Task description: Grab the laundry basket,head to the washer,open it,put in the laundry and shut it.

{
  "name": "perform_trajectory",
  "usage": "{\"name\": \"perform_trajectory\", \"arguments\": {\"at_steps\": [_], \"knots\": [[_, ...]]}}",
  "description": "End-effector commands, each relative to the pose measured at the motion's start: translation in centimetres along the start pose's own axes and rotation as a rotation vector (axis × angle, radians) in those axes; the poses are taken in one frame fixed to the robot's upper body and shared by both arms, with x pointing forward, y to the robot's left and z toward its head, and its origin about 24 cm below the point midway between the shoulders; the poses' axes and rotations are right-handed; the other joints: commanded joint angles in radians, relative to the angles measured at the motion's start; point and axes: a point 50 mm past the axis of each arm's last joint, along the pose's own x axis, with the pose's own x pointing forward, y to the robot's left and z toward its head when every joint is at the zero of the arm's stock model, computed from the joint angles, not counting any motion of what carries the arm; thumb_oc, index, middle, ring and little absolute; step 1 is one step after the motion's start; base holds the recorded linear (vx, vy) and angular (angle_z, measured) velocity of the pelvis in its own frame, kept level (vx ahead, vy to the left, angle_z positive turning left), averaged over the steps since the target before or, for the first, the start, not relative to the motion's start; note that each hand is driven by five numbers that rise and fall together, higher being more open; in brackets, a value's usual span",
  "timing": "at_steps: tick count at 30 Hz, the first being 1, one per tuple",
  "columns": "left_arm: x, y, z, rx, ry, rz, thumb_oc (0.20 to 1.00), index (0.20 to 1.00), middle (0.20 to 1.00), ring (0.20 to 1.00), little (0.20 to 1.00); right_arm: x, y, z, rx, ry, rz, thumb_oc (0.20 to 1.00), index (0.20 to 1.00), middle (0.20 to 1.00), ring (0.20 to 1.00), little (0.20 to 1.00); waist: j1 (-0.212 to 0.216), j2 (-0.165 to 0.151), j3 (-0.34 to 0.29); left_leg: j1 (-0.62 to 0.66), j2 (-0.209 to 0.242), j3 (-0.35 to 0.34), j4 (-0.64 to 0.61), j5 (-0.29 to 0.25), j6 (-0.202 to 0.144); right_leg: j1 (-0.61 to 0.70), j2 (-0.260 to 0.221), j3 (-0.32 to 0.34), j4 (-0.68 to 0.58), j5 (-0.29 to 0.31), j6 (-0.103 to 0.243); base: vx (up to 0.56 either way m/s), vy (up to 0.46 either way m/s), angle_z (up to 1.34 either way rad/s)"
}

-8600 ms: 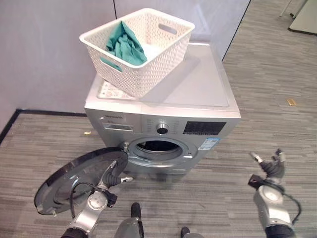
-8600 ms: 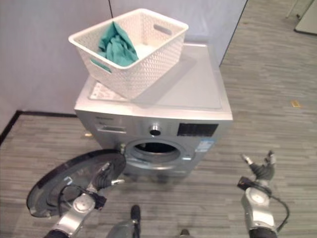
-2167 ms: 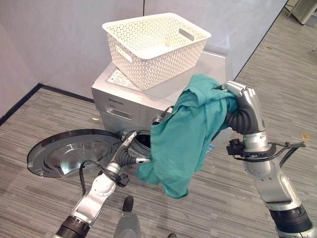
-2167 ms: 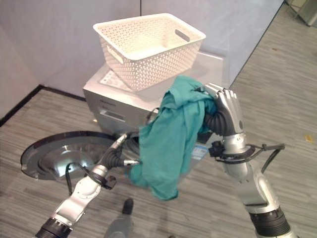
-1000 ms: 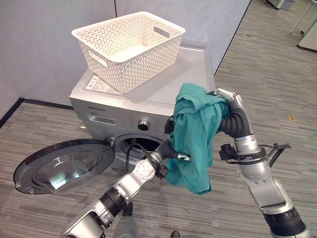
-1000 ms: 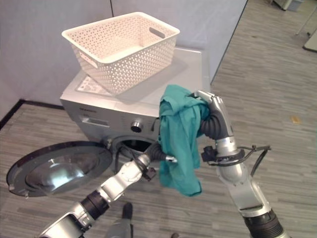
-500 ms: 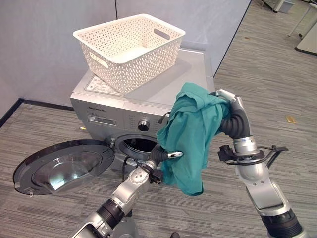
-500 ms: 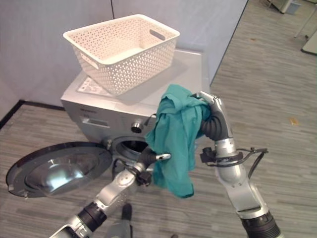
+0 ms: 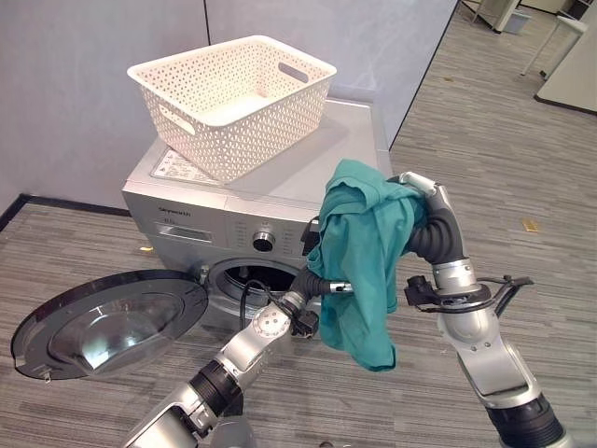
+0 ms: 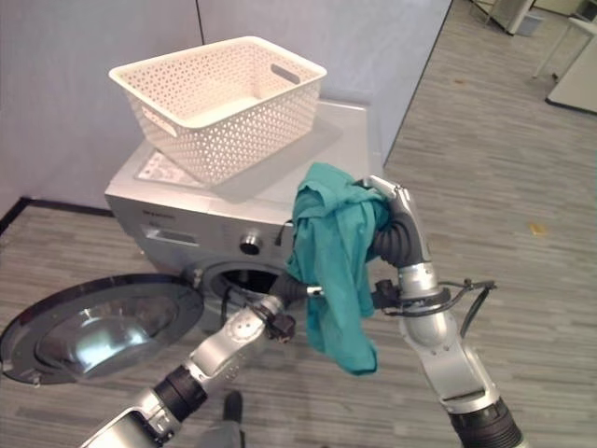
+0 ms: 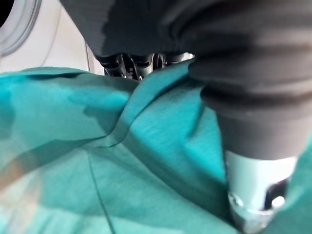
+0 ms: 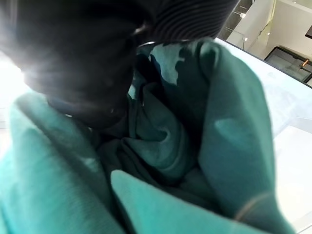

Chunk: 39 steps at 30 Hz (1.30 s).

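Both robot hands on teal garment (image 9: 365, 257), left (image 9: 322, 283) open, right (image 9: 422, 201) gripping

I see the washer's drum opening (image 9: 259, 275) unblocked behind my left hand (image 9: 322, 283); the swung-out door (image 9: 107, 322) bars the left, hanging teal cloth (image 9: 364, 261) crowds the right.

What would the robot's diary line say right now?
right hand: holds teal cloth garment | left hand: at cloth | silver washing machine round door: open | white woven plastic basket: on top
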Motion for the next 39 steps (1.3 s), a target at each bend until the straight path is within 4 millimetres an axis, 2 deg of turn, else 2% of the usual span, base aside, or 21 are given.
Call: {"name": "perform_trajectory", "arguments": {"at_steps": [1, 2, 3, 4, 19, 20, 21, 22, 23, 29, 32, 33, 34, 39], "knots": [[1.2, -1.7, 2.2, 0.015, -0.131, -0.048, 1.000, 1.000, 1.000, 1.000, 1.000, 0.5, -0.8, 0.7, 0.032, -0.053, -0.066, 0.200, 0.200, 0.200, 0.200, 0.200, -0.008, 0.001, -0.058, -0.036, 0.040, 0.124, -0.067, 0.018, 0.019, -0.008, 0.023, 0.091, 0.152, -0.208, -0.055, 0.00, 0.000, 0.00], [1.2, -1.5, 2.4, 0.020, -0.140, -0.041, 0.837, 0.837, 0.837, 0.837, 0.837, 0.4, -0.7, 0.7, 0.036, -0.049, -0.062, 0.200, 0.200, 0.200, 0.200, 0.200, -0.009, 0.001, -0.059, -0.032, 0.040, 0.127, -0.070, 0.018, 0.020, -0.008, 0.022, 0.092, 0.149, -0.205, -0.053, 0.00, 0.000, 0.00], [1.1, -1.4, 2.4, 0.017, -0.143, -0.035, 0.837, 0.837, 0.837, 0.837, 0.837, 0.4, -0.6, 0.7, 0.039, -0.048, -0.061, 0.200, 0.200, 0.200, 0.200, 0.200, -0.009, 0.001, -0.059, -0.032, 0.040, 0.128, -0.070, 0.017, 0.020, -0.007, 0.021, 0.093, 0.148, -0.205, -0.052, 0.00, 0.000, 0.00], [1.1, -1.2, 2.4, 0.013, -0.147, -0.020, 0.200, 0.200, 0.200, 0.200, 0.200, 0.3, -0.6, 0.6, 0.040, -0.045, -0.058, 0.200, 0.200, 0.200, 0.200, 0.200, -0.008, 0.000, -0.059, -0.032, 0.040, 0.130, -0.071, 0.017, 0.021, -0.007, 0.021, 0.092, 0.147, -0.203, -0.051, 0.01, 0.007, -0.03], [0.0, 0.2, 1.3, 0.014, -0.153, 0.128, 0.200, 0.200, 0.200, 0.200, 0.200, -1.0, 0.3, -0.5, 0.044, 0.028, -0.053, 0.200, 0.200, 0.200, 0.200, 0.200, 0.005, -0.007, -0.055, -0.023, 0.039, 0.141, -0.080, 0.020, 0.025, -0.004, 0.016, 0.094, 0.132, -0.189, -0.046, 0.00, -0.001, -0.02], [-0.3, 0.3, 0.9, 0.017, -0.144, 0.141, 0.200, 0.200, 0.200, 0.200, 0.200, -1.3, 0.4, -0.7, 0.049, 0.040, -0.049, 0.561, 0.561, 0.561, 0.561, 0.561, 0.006, -0.008, -0.053, -0.021, 0.039, 0.143, -0.081, 0.020, 0.026, -0.004, 0.016, 0.096, 0.132, -0.188, -0.046, 0.00, 0.000, 0.00], [-0.4, 0.4, 0.7, 0.018, -0.140, 0.144, 0.200, 0.200, 0.200, 0.200, 0.200, -1.4, 0.4, -0.8, 0.046, 0.045, -0.047, 0.598, 0.598, 0.598, 0.598, 0.598, 0.006, -0.008, -0.053, -0.021, 0.038, 0.143, -0.082, 0.020, 0.027, -0.004, 0.016, 0.098, 0.131, -0.187, -0.046, 0.00, 0.000, 0.00], [-0.4, 0.4, 0.7, 0.018, -0.139, 0.144, 0.200, 0.200, 0.200, 0.200, 0.200, -1.4, 0.4, -0.8, 0.046, 0.046, -0.047, 0.827, 0.827, 0.827, 0.827, 0.827, 0.006, -0.008, -0.054, -0.020, 0.038, 0.144, -0.082, 0.020, 0.027, -0.004, 0.016, 0.098, 0.131, -0.187, -0.046, 0.00, 0.000, 0.00], [-0.6, 0.5, 0.4, 0.014, -0.131, 0.150, 0.200, 0.200, 0.200, 0.200, 0.200, -1.7, 0.4, -0.9, 0.043, 0.055, -0.048, 1.000, 1.000, 1.000, 1.000, 1.000, 0.006, -0.008, -0.052, -0.019, 0.039, 0.144, -0.083, 0.021, 0.027, -0.004, 0.016, 0.098, 0.131, -0.187, -0.046, 0.00, 0.000, 0.00], [-2.1, 1.3, -2.2, 0.035, -0.035, 0.181, 0.200, 0.200, 0.200, 0.200, 0.200, -3.3, 0.1, -2.0, 0.030, 0.134, -0.053, 1.000, 1.000, 1.000, 1.000, 1.000, 0.007, -0.007, -0.049, -0.015, 0.041, 0.147, -0.087, 0.021, 0.029, -0.005, 0.016, 0.098, 0.128, -0.184, -0.043, 0.00, -0.002, -0.01], [-3.8, 3.3, -3.6, 0.040, 0.023, 0.243, 0.200, 0.200, 0.200, 0.200, 0.200, -4.2, -0.8, -2.7, -0.002, 0.180, -0.092, 1.000, 1.000, 1.000, 1.000, 1.000, 0.009, 0.001, -0.051, -0.011, 0.041, 0.149, -0.089, 0.020, 0.030, -0.006, 0.015, 0.098, 0.126, -0.183, -0.040, 0.01, 0.005, -0.06], [-4.9, 4.1, -4.7, 0.031, 0.068, 0.280, 0.200, 0.200, 0.200, 0.200, 0.200, -4.8, -1.3, -3.1, -0.012, 0.211, -0.128, 1.000, 1.000, 1.000, 1.000, 1.000, 0.009, 0.005, -0.053, -0.009, 0.040, 0.149, -0.090, 0.019, 0.031, -0.005, 0.014, 0.098, 0.123, -0.183, -0.038, 0.02, 0.011, -0.04], [-4.9, 4.1, -4.7, 0.031, 0.069, 0.280, 0.200, 0.200, 0.200, 0.200, 0.200, -4.9, -1.3, -3.1, -0.012, 0.212, -0.128, 1.000, 1.000, 1.000, 1.000, 1.000, 0.010, 0.005, -0.054, -0.009, 0.040, 0.149, -0.090, 0.019, 0.031, -0.004, 0.014, 0.098, 0.123, -0.183, -0.038, 0.00, 0.000, 0.00], [-7.6, 5.8, -7.2, 0.068, 0.178, 0.353, 0.200, 0.200, 0.200, 0.200, 0.200, -6.5, -2.4, -4.5, -0.052, 0.317, -0.208, 1.000, 1.000, 1.000, 1.000, 1.000, 0.014, 0.011, -0.051, -0.012, 0.036, 0.147, -0.089, 0.019, 0.032, -0.007, 0.014, 0.099, 0.119, -0.181, -0.036, 0.00, 0.000, 0.00]]}}
